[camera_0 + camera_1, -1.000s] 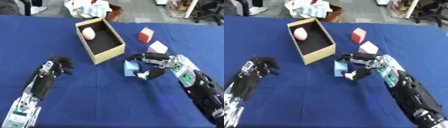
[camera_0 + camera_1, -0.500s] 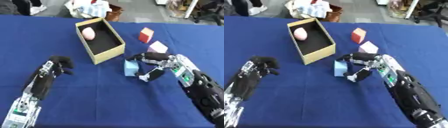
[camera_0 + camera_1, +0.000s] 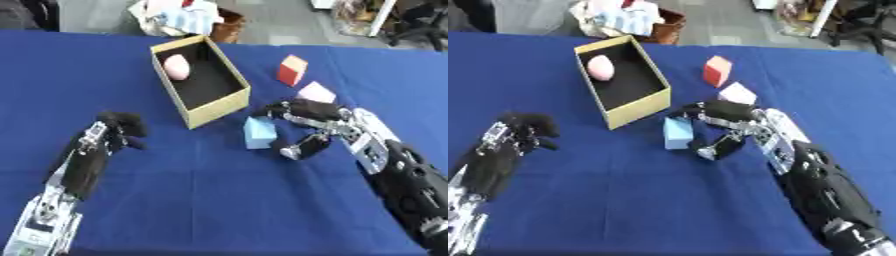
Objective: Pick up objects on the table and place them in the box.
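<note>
Blue cloth covers the tabletop (image 3: 201, 200), and on it stands an open cardboard box (image 3: 215, 104) with a black inside. A pink egg-shaped object (image 3: 177, 66) lies in the far end of the box.

Just beside the near right corner of the box stands a light blue block (image 3: 260, 132). The right hand (image 3: 317, 125) is next to this block on its right side. Its fingers (image 3: 293, 107) are spread above and behind the block, and the thumb (image 3: 302, 146) points down to the cloth near the block's lower right edge. The hand is wide and holds nothing; I cannot tell if any finger touches the block.

A pale pink block (image 3: 316, 92) lies right behind the right hand, and a red block (image 3: 292, 70) with an orange face stands farther back, apart from the box.

The left hand (image 3: 121, 128) is held above the cloth at the left, well apart from the box, with its fingers curled and nothing in them.
</note>
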